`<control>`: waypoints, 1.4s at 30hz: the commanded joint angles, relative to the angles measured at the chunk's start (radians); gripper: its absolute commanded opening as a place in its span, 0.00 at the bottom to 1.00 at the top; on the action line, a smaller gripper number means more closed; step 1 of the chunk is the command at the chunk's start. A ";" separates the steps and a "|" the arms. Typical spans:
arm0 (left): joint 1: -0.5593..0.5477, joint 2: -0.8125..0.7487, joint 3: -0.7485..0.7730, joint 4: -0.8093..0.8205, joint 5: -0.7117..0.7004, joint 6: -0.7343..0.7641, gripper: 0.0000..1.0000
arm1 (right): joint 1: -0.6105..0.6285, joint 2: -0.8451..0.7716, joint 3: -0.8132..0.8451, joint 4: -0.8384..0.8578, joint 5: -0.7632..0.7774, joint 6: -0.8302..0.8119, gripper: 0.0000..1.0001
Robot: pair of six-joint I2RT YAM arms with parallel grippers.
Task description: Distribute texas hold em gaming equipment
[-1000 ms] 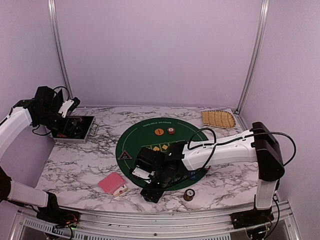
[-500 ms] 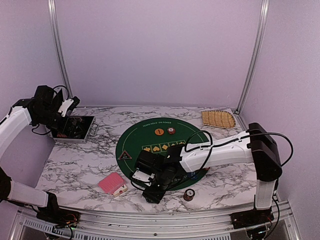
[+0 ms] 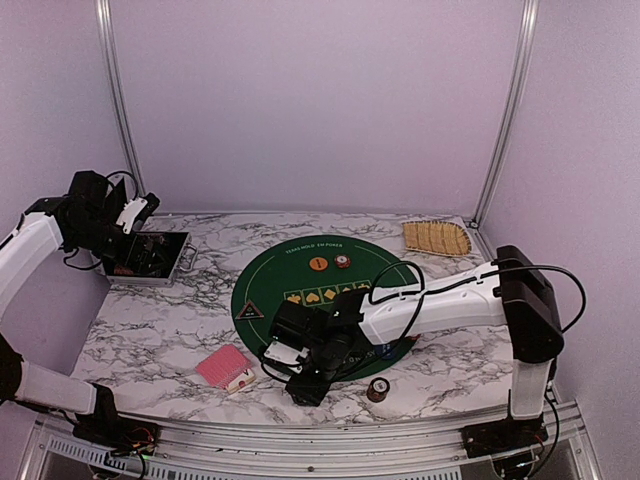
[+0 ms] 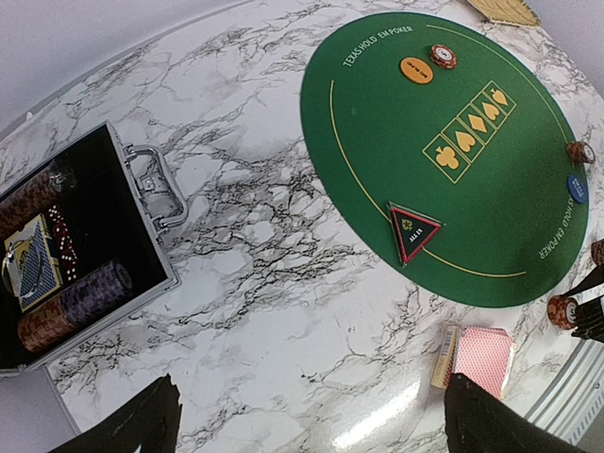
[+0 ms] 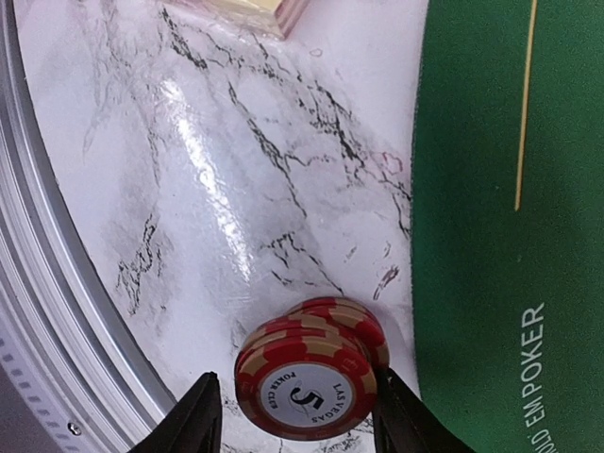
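A stack of red poker chips marked 5 stands on the marble just off the green mat. My right gripper is closing on it, one finger on each side, and the top chips sit offset from the lower ones. From above, that gripper hides the stack. Red-backed cards lie to its left. An orange button, a red chip and a dark triangular marker rest on the mat. A dark chip stack stands near the front edge. My left gripper hangs open and empty, high over the marble.
An open metal case with more chips and cards sits at the far left. A woven straw tray lies at the back right. A blue button and another chip lie on the mat's right side. The metal rail runs close by.
My right gripper's jaws have narrowed onto the red chip stack, and the arm has barely moved. The left arm has not moved.
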 commanded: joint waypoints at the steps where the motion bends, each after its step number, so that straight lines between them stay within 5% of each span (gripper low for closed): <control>1: 0.005 -0.017 0.033 -0.028 0.006 -0.005 0.99 | 0.004 0.029 0.011 -0.008 0.026 -0.007 0.54; 9: 0.004 -0.015 0.037 -0.028 0.005 -0.002 0.99 | 0.005 0.022 0.033 -0.002 0.050 -0.006 0.44; 20: 0.005 -0.013 0.036 -0.028 0.006 -0.002 0.99 | 0.005 -0.012 0.041 0.002 0.065 0.003 0.10; 33: 0.004 -0.025 0.026 -0.029 0.001 0.003 0.99 | -0.039 -0.011 0.195 -0.068 0.152 0.000 0.08; 42: 0.005 -0.028 0.016 -0.037 -0.003 0.012 0.99 | -0.101 0.138 0.399 -0.068 0.139 -0.026 0.06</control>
